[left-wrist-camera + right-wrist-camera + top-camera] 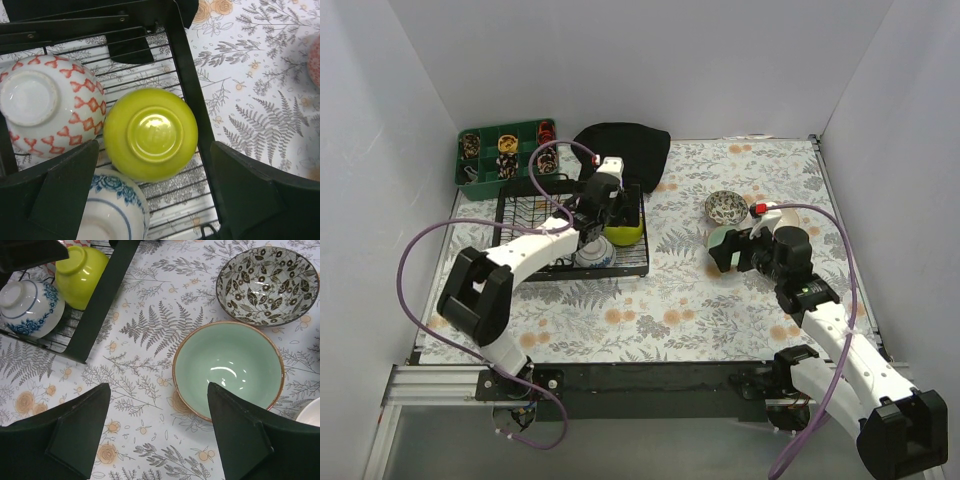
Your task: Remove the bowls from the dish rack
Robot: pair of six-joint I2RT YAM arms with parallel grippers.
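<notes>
The scene is lit brightly and evenly from above, and the white walls (620,60) are rendered a soft grey-lilac in the overhead view. Only faint, soft-edged shadows are cast on the counter (690,300) beneath the arms. A broad glare patch is seen on the upturned base of the lime-green bowl (150,134), and small highlights are caught on the glaze inside the mint bowl (228,369). No detail is resolved in the black cloth (623,148). The fern print is held sharp in both wrist views. The overhead picture is softer, and the thin wires of the dish rack (530,215) are barely separated.
</notes>
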